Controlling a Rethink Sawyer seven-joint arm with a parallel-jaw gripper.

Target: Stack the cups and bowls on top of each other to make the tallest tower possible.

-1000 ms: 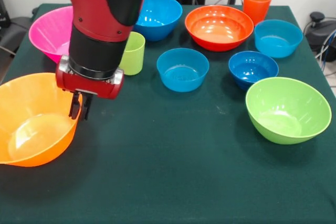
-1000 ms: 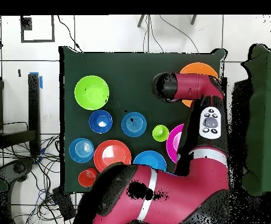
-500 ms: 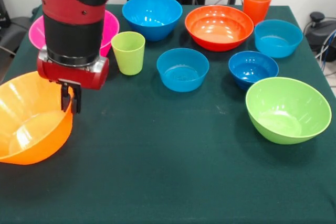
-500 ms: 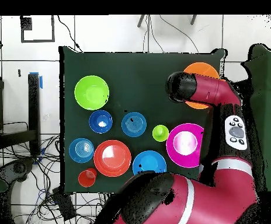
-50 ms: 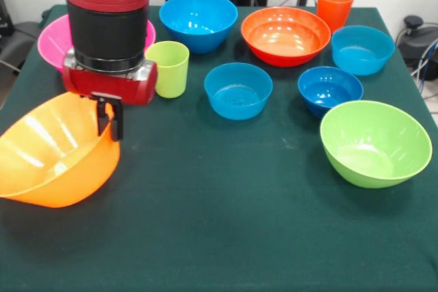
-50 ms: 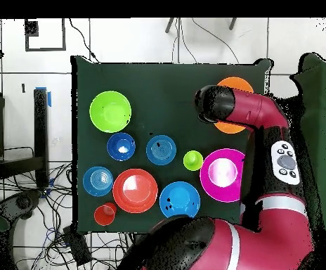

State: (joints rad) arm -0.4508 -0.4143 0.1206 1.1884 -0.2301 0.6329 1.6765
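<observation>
Orange plastic is what I have in the gripper: it is clenched on the rim of the big orange bowl, one finger inside the wall and one outside. The bowl hangs tilted, its mouth turned up and away from the arm, its underside resting on or just above the bench near one corner. In the overhead view the arm covers most of it.

My worry is the grip. A thin glossy rim pinched at one spot could slip or swing, and the bowl would drop the wrong way up if I mean to turn it over as a base. The green cup stands near the wrist and the pink bowl just behind it, so a wide sweep of the arm could knock either. The other bowls sit well apart from this corner: blue, red-orange, lime, three small blue ones. The orange cup stands at the far edge. Nothing is stacked yet.

I can read no brand, label or writing on anything.
</observation>
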